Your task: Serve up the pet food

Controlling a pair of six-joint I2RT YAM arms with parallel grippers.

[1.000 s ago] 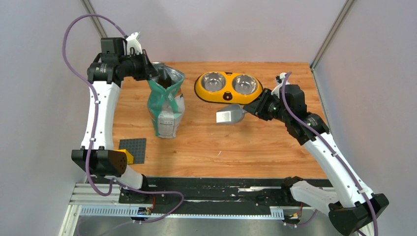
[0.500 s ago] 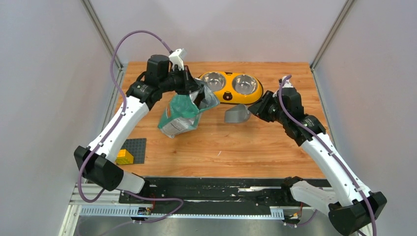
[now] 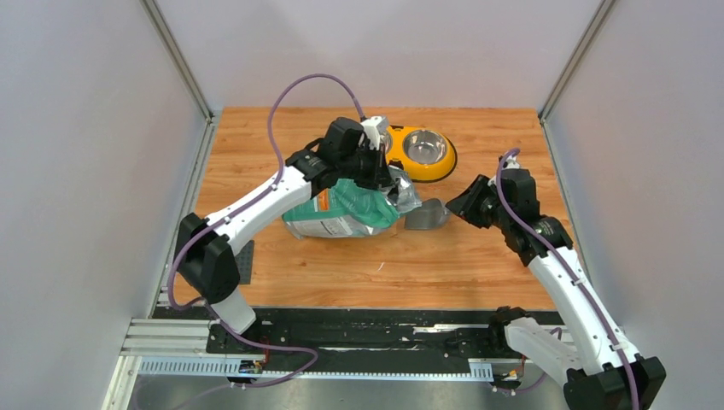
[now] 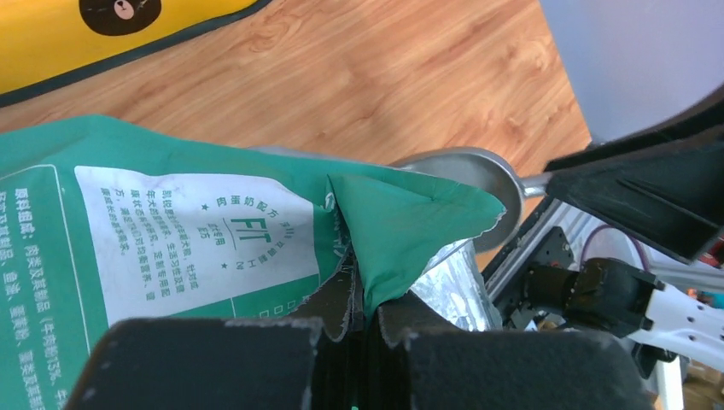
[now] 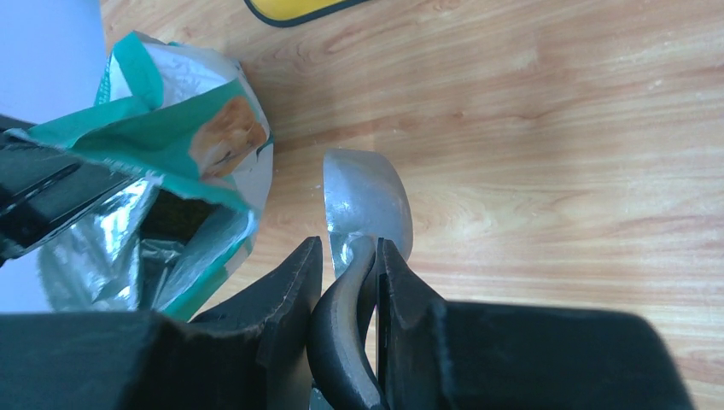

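Gripping one food pouch (image 3: 341,218), one scoop (image 3: 425,215).

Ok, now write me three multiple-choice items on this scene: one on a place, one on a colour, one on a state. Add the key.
1. Where is the bowl of the scoop?
A. Inside a feeder bowl
B. Just beside the open mouth of the pouch
C. At the table's near left corner

2. What colour is the feeder?
A. Red
B. Blue
C. Yellow

3. How does the pouch lie?
A. On its side, mouth open
B. Upright and sealed
C. Folded flat, untouched

Key:
1. B: the right wrist view shows the scoop, held by the right gripper, next to the torn mouth.
2. C: its body is yellow in the top view.
3. A: the left gripper pinches its top edge, foil lining showing, and the top view shows it sideways.
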